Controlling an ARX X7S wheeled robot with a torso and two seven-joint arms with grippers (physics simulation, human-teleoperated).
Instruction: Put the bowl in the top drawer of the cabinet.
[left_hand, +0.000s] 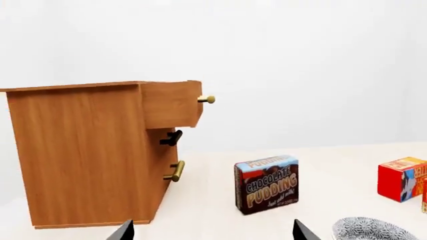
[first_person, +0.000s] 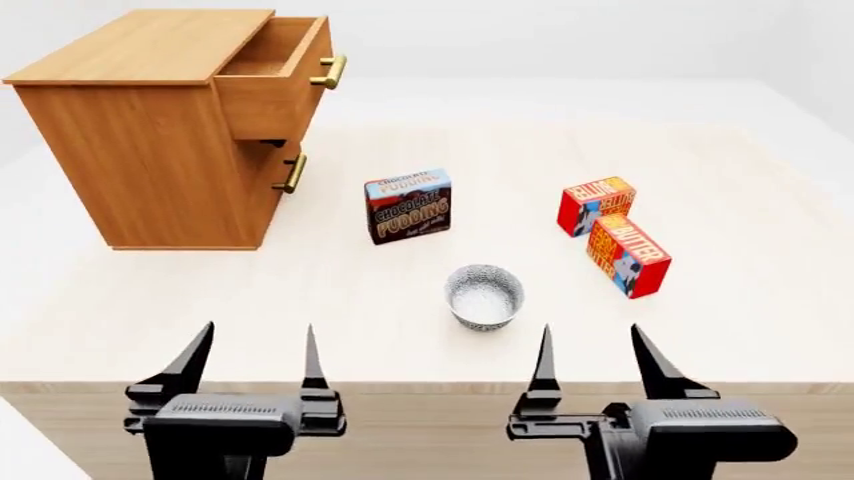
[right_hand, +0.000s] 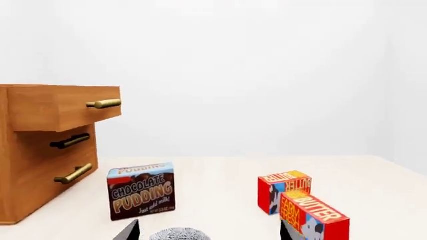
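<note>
The speckled grey bowl (first_person: 483, 296) stands upright on the table, in front of the pudding box; its rim shows in the right wrist view (right_hand: 178, 234) and the left wrist view (left_hand: 372, 230). The wooden cabinet (first_person: 140, 140) stands at the far left with its top drawer (first_person: 274, 78) pulled out and nothing visible inside. The lower drawer (first_person: 288, 172) is pushed in. My left gripper (first_person: 256, 352) hovers open near the table's front edge, left of the bowl. My right gripper (first_person: 590, 352) is open too, just right of and nearer than the bowl. Neither holds anything.
A chocolate pudding box (first_person: 407, 206) stands between cabinet and bowl. Two red butter boxes (first_person: 595, 205) (first_person: 627, 256) lie right of the bowl. The table's front edge (first_person: 427, 383) runs just ahead of both grippers.
</note>
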